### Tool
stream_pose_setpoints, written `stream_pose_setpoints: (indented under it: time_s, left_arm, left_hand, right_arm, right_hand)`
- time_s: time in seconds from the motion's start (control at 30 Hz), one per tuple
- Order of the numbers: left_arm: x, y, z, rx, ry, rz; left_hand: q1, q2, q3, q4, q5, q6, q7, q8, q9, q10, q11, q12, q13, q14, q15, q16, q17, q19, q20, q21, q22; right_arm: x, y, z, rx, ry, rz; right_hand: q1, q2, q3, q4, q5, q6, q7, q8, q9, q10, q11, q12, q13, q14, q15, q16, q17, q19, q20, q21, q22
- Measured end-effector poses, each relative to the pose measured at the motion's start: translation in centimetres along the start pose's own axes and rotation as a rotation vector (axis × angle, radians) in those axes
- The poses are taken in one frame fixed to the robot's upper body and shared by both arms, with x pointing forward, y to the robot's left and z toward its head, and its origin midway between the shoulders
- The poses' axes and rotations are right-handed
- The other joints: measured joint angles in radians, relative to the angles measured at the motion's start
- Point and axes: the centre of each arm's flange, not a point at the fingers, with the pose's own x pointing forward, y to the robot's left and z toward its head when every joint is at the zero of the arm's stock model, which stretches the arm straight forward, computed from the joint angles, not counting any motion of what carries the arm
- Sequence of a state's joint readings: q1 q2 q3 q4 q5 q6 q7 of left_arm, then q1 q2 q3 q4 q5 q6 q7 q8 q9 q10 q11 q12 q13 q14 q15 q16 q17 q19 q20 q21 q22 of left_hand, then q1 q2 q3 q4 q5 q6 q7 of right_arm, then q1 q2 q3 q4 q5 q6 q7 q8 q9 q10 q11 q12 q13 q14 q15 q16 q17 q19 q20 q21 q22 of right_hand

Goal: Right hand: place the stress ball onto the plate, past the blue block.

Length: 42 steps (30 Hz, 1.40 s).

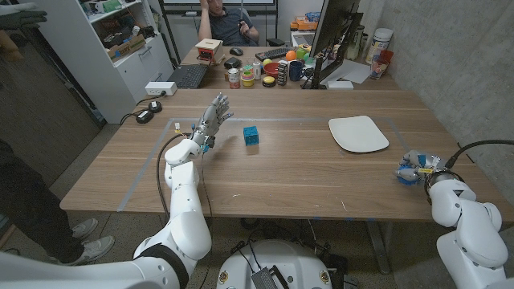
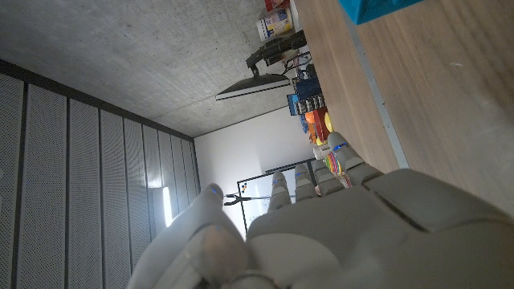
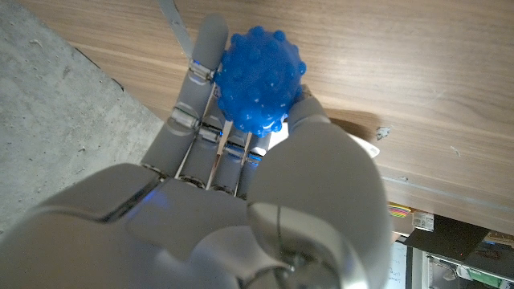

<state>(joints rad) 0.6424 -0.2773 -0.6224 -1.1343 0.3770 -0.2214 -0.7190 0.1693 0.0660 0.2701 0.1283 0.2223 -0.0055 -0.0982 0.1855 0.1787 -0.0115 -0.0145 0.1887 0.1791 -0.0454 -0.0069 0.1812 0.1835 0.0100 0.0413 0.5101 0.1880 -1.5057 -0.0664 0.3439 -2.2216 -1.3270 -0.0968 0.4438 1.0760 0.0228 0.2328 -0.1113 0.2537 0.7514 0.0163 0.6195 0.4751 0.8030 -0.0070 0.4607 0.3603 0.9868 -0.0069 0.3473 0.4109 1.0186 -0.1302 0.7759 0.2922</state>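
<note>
stress ball (image 3: 261, 80), bright blue and knobbly with no legible writing, sits gripped in the right hand (image 3: 241, 201); left hand (image 1: 210, 119) spread, holding nothing.

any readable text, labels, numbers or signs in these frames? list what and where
No text can be read in any view.
Containers and boxes on the far desk: labels too small and blurred.
White canister by the monitor: print unreadable.
Boxes on the shelf: markings blurred.
Stress ball in the right hand, blue block, plate, left hand: no writing visible.
</note>
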Motion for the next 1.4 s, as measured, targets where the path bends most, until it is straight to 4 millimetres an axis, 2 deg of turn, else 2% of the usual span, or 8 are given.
stream_pose_setpoints:
  time_s: [0.13, 0.33, 0.37, 0.63, 0.67, 1.4]
  left_arm:
    - [0.0, 0.1, 0.0, 0.000, 0.000, 0.001]
    - [0.0, 0.2, 0.0, -0.001, -0.002, 0.001]
    - [0.0, 0.2, 0.0, -0.002, -0.003, 0.001]
    - [-0.1, 0.4, 0.4, 0.003, -0.012, -0.001]
    - [-0.2, 0.4, 0.5, 0.004, -0.014, -0.001]
    - [-1.9, 0.9, 1.0, 0.007, -0.023, 0.011]
  left_hand:
    - [0.000, 0.000, 0.000, 0.000, 0.000, 0.000, 0.000, 0.000, 0.000, 0.000, 0.000, 0.000, 0.000, 0.000, 0.000, 0.000, 0.000, 0.000, 0.000, 0.000, 0.000]
    - [0.000, 0.000, 0.000, 0.000, 0.000, 0.000, 0.000, 0.000, 0.000, 0.000, 0.000, 0.000, 0.000, 0.000, 0.000, 0.000, 0.000, 0.000, 0.000, 0.000, 0.000]
    - [0.000, 0.000, 0.000, 0.000, 0.000, 0.000, 0.000, 0.000, 0.000, 0.000, 0.000, 0.000, 0.000, 0.000, 0.000, 0.000, 0.000, 0.000, 0.000, 0.000, 0.000]
    - [0.000, 0.000, -0.004, -0.004, 0.000, 0.000, 0.000, 0.000, 0.000, 0.000, 0.000, 0.000, 0.000, 0.000, 0.000, 0.000, 0.000, 0.000, 0.000, 0.000, 0.000]
    - [0.000, 0.000, -0.004, -0.004, 0.000, 0.000, 0.000, 0.000, 0.000, 0.000, 0.000, 0.000, 0.000, 0.000, 0.000, 0.000, 0.000, 0.000, 0.000, 0.000, 0.000]
    - [0.000, 0.000, -0.004, -0.004, 0.000, 0.000, 0.000, 0.000, 0.000, 0.000, 0.000, 0.000, 0.000, 0.000, 0.000, 0.000, 0.000, 0.000, 0.000, 0.000, 0.000]
  right_arm:
    - [-0.3, -0.6, 0.1, 0.008, -0.008, -0.030]
    - [-0.8, -1.4, 0.3, 0.019, -0.022, -0.074]
    - [-0.9, -1.7, 0.5, 0.024, -0.030, -0.094]
    - [-1.1, -2.6, 1.0, 0.064, -0.055, -0.164]
    - [-1.1, -2.7, 1.2, 0.070, -0.060, -0.175]
    - [0.0, -3.9, 3.6, 0.164, -0.145, -0.288]
  right_hand:
    - [0.013, 0.013, -0.004, 0.004, 0.000, -0.009, 0.001, 0.001, 0.000, -0.005, 0.002, 0.000, 0.003, 0.000, 0.000, -0.004, 0.000, -0.006, 0.006, 0.000, -0.007]
    - [0.013, 0.013, -0.012, 0.004, 0.000, -0.014, -0.004, 0.010, 0.005, -0.012, -0.002, 0.000, 0.008, 0.003, -0.008, -0.012, -0.001, -0.011, 0.011, -0.009, -0.019]
    - [0.013, 0.013, -0.012, 0.004, 0.000, -0.014, -0.004, 0.010, 0.035, -0.012, -0.002, 0.000, 0.009, 0.001, -0.010, -0.012, -0.001, -0.015, 0.014, -0.009, -0.020]
    - [0.012, 0.017, -0.012, 0.004, 0.006, -0.025, -0.004, 0.014, 0.040, -0.016, 0.002, 0.000, 0.011, -0.004, -0.015, -0.019, -0.001, -0.014, 0.014, -0.015, -0.032]
    - [0.010, 0.019, -0.012, 0.004, 0.006, -0.025, -0.004, 0.014, 0.060, -0.016, 0.002, 0.000, 0.012, -0.004, -0.015, -0.019, -0.001, -0.014, 0.014, -0.015, -0.032]
    - [0.006, 0.023, -0.020, 0.012, 0.013, -0.032, -0.004, 0.028, 0.075, -0.027, 0.002, 0.000, 0.018, -0.010, -0.021, -0.042, 0.000, -0.025, 0.025, -0.021, -0.051]
